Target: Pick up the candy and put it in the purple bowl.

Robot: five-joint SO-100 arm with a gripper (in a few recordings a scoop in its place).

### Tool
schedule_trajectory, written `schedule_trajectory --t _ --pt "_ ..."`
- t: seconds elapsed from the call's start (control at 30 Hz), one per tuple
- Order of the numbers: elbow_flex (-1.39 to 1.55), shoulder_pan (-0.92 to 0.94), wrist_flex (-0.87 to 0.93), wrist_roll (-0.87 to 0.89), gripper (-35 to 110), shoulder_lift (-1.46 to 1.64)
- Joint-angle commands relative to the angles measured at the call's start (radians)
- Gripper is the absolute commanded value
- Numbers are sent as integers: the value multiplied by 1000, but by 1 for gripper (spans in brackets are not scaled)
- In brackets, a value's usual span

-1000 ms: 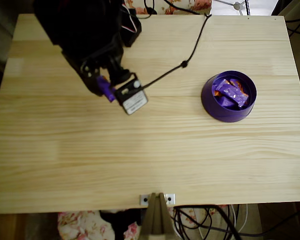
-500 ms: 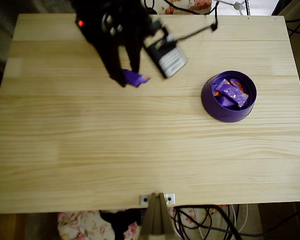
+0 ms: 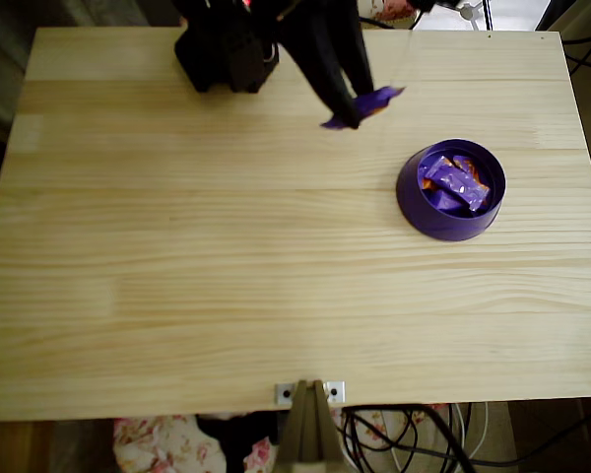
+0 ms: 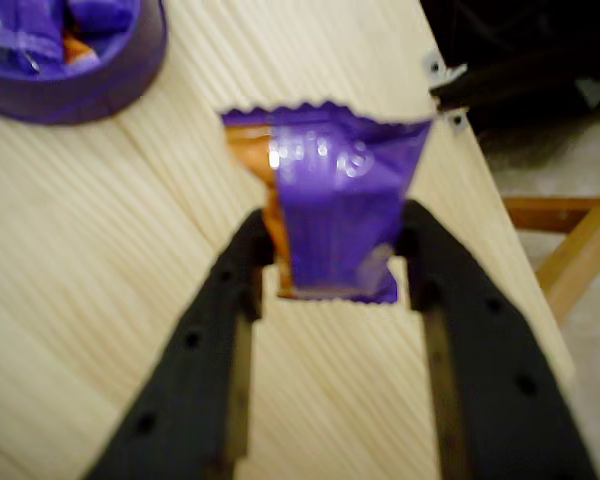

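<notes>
A pale wooden table [image 3: 227, 296] carries the purple bowl [image 3: 414, 202] near its right edge in the overhead view.

**A:** What is the arm made of?

**B:** Matte black plastic throughout. In the overhead view the black plastic two-finger gripper [image 3: 353, 110] ends a dark, blocky arm, and a squarish black base block [image 3: 227, 54] sits at the table's far edge.

**A:** And the fingers, close up?

**B:** In the wrist view the gripper [image 4: 332, 262] shows two long flat black fingers [image 4: 205, 350], broad toward the camera and narrowing toward the tips. Each carries a row of small round holes along its length and a slim inner ridge.

**A:** Any markings?

**B:** None that can be read.
</notes>
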Motion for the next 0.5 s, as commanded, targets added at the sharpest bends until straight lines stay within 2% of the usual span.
schedule_trajectory --t 0.0,0.2,0.47 --pt "61 -71 -158 44 0 117" --pt "181 -150 -321 32 0 186" --pt "230 -230 -410 51 0 179"
